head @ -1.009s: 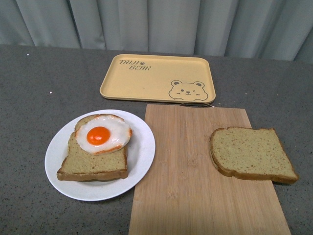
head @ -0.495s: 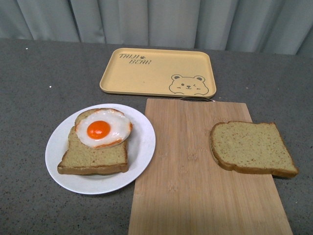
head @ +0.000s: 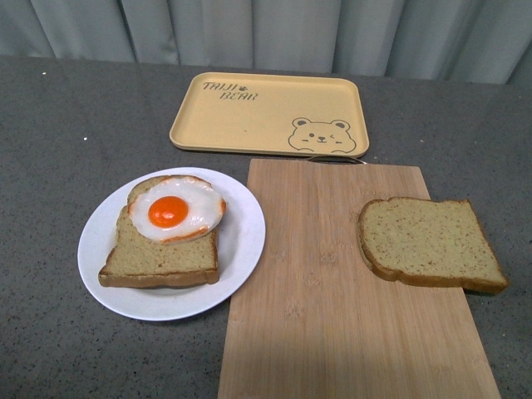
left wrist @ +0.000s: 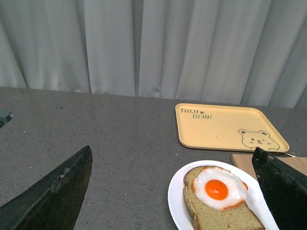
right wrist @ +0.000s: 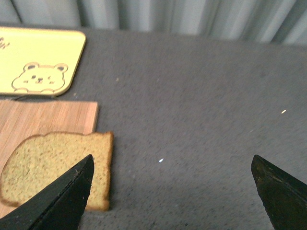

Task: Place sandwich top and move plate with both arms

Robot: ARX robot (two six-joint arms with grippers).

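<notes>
Seen from the front, everything sits a little higher in the picture than a second ago. The yellow tray, the wooden cutting board, the plate and the sandwich top have all shifted together, and none has moved against the others. The sandwich top lies flat on the right part of the cutting board, well apart from the plate, with its right side hanging past the board's edge over the grey desk. The plate rests on the desk to the left of the board, its right rim overlapping the board's left edge. On it lies a second bread slice with a fried egg on its far half. The tray, printed with a bear, lies on the desk just behind the board, and a grey curtain hangs behind the desk. In the left wrist view the left gripper has its fingers spread wide, holding nothing, above the desk near the plate. In the right wrist view the right gripper is likewise spread wide and holding nothing — one finger shows over a corner of the sandwich top, the other over bare desk.
</notes>
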